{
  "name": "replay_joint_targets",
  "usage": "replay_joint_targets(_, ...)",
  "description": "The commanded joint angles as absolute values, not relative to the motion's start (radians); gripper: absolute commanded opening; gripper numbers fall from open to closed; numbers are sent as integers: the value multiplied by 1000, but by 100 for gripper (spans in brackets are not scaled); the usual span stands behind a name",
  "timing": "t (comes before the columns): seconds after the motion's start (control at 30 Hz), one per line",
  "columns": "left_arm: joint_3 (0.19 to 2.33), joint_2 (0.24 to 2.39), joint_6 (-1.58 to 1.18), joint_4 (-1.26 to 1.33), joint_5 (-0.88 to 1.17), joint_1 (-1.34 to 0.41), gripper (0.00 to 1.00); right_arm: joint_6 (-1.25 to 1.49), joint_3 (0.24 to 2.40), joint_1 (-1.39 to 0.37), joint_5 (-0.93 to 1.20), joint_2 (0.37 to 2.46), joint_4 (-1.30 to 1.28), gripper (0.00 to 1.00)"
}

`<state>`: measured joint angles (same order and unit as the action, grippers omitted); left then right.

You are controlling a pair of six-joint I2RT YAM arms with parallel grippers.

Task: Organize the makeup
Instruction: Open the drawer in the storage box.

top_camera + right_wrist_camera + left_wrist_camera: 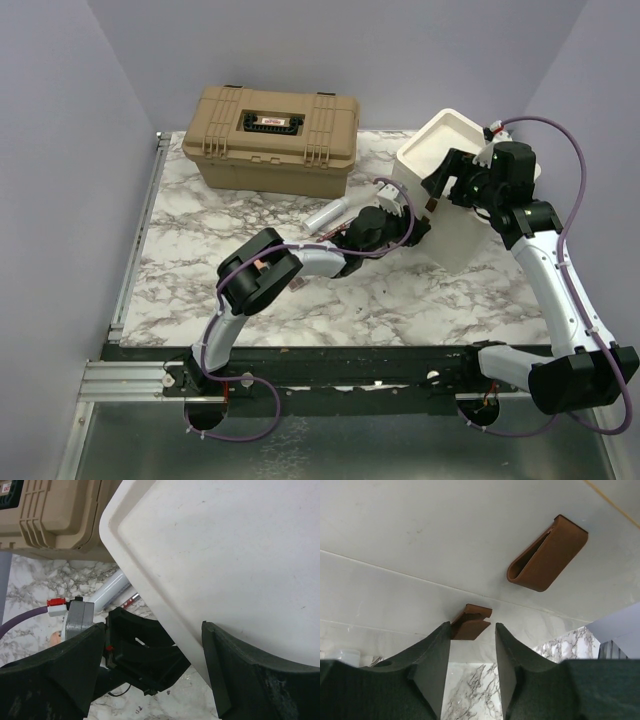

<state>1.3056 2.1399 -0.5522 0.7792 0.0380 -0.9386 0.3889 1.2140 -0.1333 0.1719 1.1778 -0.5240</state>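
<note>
Between the parted fingers of the left gripper [472, 630], just ahead of their tips, sits a small brown pull tab [471, 621] on the front of the white box [430, 535]. The jaws are released and do not pinch it. A larger brown loop handle [547, 553] sits on the same face, off to one side. Over the box's top, the right gripper [152, 626] hangs with jaws spread wide astride the rim, clasping nothing. The pale tube [328, 213] of makeup lies on the marble table [190, 285], between the tan case [270, 138] and the box, just behind the left gripper.
</note>
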Motion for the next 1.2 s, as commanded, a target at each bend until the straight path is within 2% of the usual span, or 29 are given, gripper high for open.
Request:
replay_joint_targets(0.0,1318,2143,-526,771,12,-949,38,450,1177,-144,253,1170,-577,83)
replay_joint_targets(0.17,1393,2183,-535,693,33,-951,28,481,1155,-144,267,1161,-552,83)
replay_joint_targets(0.3,1378,2176,-521,671,-21,-959,27,483,1153,-144,255,1156,-552,83)
replay_joint_targets(0.33,1376,2173,-519,661,-34,-959,30,483,1152,-144,253,1155,-553,83)
replay_joint_targets(0.43,1370,2164,-516,643,-57,-960,46,484,1153,-143,255,1156,-555,84)
replay_joint_targets(0.53,1390,2165,-511,616,-72,-960,48,486,1155,-144,259,1159,-554,83)
replay_joint_targets(0.63,1410,2169,-503,592,-71,-960,38,488,1157,-144,260,1159,-555,83)
replay_joint_targets(0.67,1411,2168,-505,590,-73,-961,30,488,1155,-144,258,1158,-555,83)
replay_joint_targets(0.77,1408,2168,-514,585,-74,-960,18,488,1156,-144,257,1158,-556,83)
replay_joint_targets(1.07,1390,2151,-527,584,-58,-960,0,488,1152,-144,256,1159,-557,83)
replay_joint_targets(1.17,1388,2147,-526,584,-51,-960,0,488,1152,-144,255,1159,-557,83)
